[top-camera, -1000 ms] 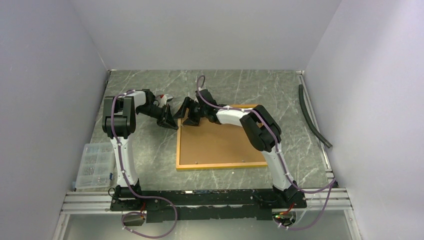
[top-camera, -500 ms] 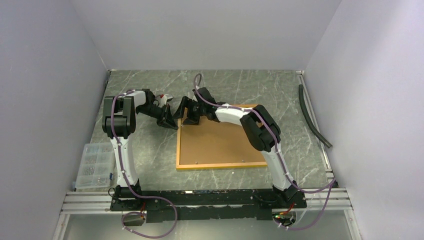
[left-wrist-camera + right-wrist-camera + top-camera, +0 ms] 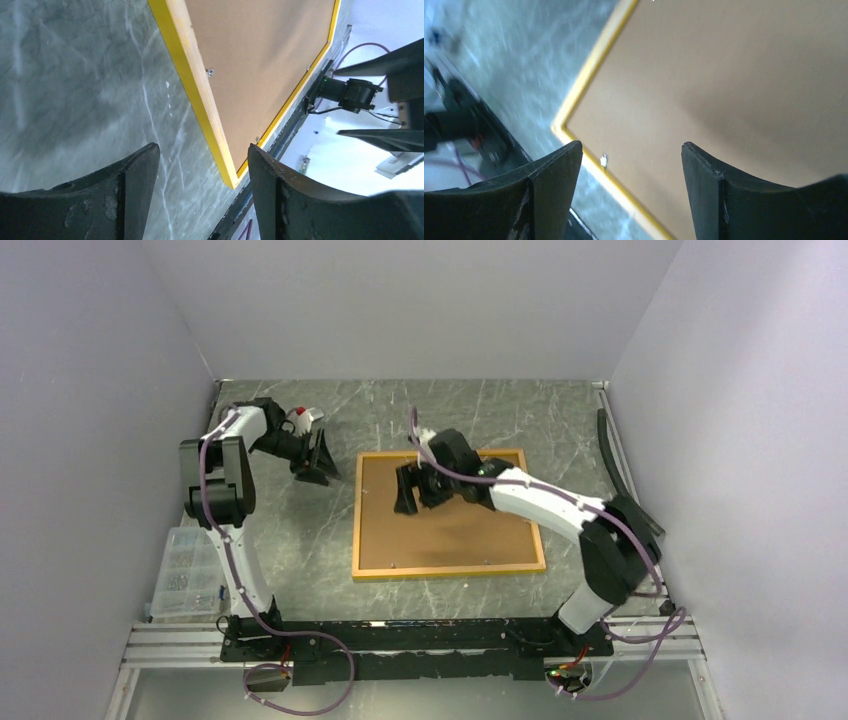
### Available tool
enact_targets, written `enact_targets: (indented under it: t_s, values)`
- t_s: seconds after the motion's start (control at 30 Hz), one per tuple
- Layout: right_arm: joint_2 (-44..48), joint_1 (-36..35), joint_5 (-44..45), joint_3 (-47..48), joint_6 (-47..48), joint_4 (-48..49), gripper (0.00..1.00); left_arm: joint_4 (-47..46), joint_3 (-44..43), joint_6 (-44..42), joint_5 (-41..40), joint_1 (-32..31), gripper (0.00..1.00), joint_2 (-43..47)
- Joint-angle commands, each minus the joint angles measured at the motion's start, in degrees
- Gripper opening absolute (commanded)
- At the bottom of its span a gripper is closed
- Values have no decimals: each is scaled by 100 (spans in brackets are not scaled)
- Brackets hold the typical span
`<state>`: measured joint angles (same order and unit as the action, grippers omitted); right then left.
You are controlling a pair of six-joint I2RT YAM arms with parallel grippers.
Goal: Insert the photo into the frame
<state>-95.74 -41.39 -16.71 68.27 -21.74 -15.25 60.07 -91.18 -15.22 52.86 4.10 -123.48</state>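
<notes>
The frame (image 3: 448,570) lies flat on the table with thin yellow-orange rails, and a plain brown backing board (image 3: 470,530) fills it. The photo is hidden. My left gripper (image 3: 318,460) hangs over bare table left of the frame's far-left corner, open and holding nothing. In the left wrist view (image 3: 202,150) the yellow rail (image 3: 192,85) runs past the gap between the fingers. My right gripper (image 3: 418,490) hovers above the board's far-left part, open and empty. The right wrist view (image 3: 631,146) shows the board (image 3: 724,75) and a corner of the rail (image 3: 589,75) below.
A clear plastic organiser box (image 3: 188,570) sits at the near left. A black hose (image 3: 625,475) lies along the right edge. Small metal tabs (image 3: 210,71) stick out on the frame's back. An aluminium rail (image 3: 420,640) carries both arm bases.
My left gripper has pulled back to the left, away from the frame's corner, and opened. My right gripper has swung from that corner to the right, over the board.
</notes>
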Motion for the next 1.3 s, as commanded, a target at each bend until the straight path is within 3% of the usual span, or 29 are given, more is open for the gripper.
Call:
enact_targets:
  t_s: [0.0,0.13,0.2,0.23,0.5,0.67,0.97,1.17,1.27]
  values:
    - [727,-530,343,-993,809,-474,76,430,-87,-301,-263,75,71,944]
    - [1110,-936,539,-1411,896,-549,75,473,95,-176,-621,172,78,1666]
    - [1160,-1093,648,-1480,923,-599,75,448,224,-73,-829,261,94,2064]
    - [1143,-1165,703,-1505,940,-615,75,484,257,-45,-965,293,95,2226]
    - [686,-1837,1226,-1508,1021,-565,68,930,402,-103,-1790,593,95,3125]
    - [359,-2107,1517,-1490,1132,-501,57,977,416,-73,-1869,847,95,3464]
    - [204,-2348,2186,-1385,1206,-472,52,1130,238,-121,-1784,927,95,3613]
    - [84,-2383,2341,-1281,1277,-482,23,1305,315,-633,-1249,916,89,3749]
    - [11,-2391,2417,-1016,1391,-571,9,1215,802,-1465,-1092,843,94,4136]
